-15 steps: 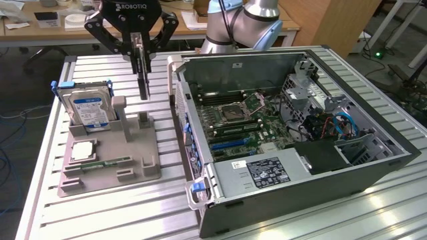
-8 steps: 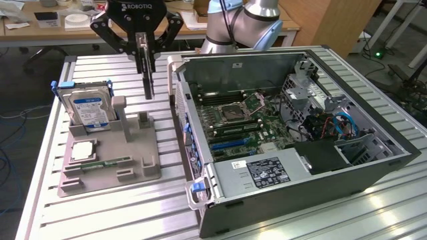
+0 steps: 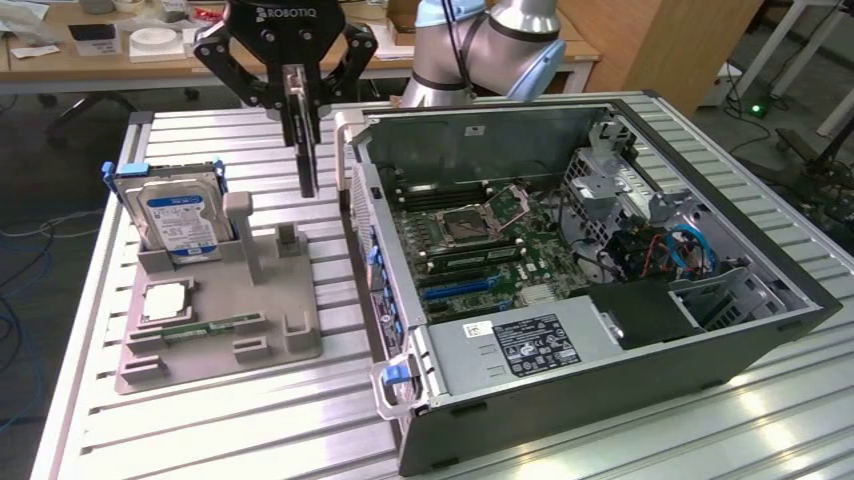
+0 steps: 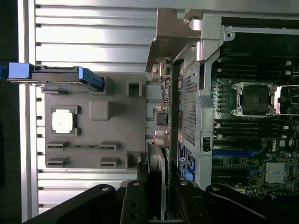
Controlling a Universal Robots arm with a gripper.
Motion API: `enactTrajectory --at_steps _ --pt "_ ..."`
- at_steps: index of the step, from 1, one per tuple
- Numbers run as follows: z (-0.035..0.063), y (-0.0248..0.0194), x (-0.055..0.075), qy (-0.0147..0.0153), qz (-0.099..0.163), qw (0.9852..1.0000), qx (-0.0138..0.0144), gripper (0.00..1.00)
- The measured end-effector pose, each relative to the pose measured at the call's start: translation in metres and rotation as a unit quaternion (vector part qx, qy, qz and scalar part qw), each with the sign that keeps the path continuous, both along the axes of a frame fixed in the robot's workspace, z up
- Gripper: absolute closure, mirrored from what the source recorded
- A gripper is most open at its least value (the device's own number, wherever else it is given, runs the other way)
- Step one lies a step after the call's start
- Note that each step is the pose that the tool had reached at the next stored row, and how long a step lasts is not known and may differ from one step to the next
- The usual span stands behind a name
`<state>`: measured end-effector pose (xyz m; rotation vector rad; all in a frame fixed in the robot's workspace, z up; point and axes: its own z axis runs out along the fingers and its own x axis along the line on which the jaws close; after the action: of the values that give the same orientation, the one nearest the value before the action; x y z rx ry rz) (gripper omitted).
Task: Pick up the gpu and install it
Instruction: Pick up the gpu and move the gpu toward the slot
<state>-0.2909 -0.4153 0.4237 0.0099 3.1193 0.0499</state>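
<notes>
My tool [image 3: 296,98] grips the gpu [image 3: 308,150] by its upper edge, closed narrow on the card. The gpu hangs in the air above the desk [image 3: 200,420], between the grey parts holder [image 3: 267,300] and the open computer case [image 3: 601,300]. Its long axis lies level and its free long edge points down.

The black pincer [image 3: 299,90] grips the dark gpu [image 3: 308,150]. Below it, a grey holder [image 3: 274,335] carries a silver hard drive [image 3: 180,220] with a blue-white label. Beside it is a green motherboard [image 3: 467,255]. The tabletop [image 3: 200,430] is ribbed silver.
</notes>
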Motion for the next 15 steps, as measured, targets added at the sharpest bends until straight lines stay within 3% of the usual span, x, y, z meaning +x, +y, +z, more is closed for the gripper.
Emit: enactTrajectory --at_steps 15 --pt "0.0000 0.0000 0.016 0.0000 0.000 1.0000 0.0000 0.73"
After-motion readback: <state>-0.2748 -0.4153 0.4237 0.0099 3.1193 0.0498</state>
